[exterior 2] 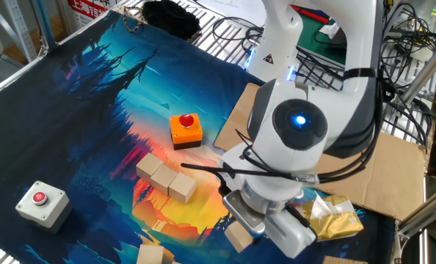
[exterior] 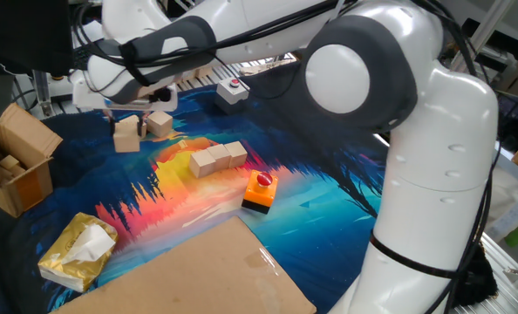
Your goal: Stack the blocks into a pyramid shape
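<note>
Three blocks (exterior: 216,159) sit touching in a row mid-bench, likely the pyramid's base layer; nothing is stacked on them yet. The hand (exterior: 133,125) grips a fourth block (exterior: 126,135) off the bench, left of the row. A fifth block (exterior: 160,123) rests just beyond it.

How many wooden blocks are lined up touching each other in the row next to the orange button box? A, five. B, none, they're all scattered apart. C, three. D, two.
C: the row of blocks beside the orange button box shows three cubes side by side in both fixed views, while the claw holds another block off to the side.
</note>
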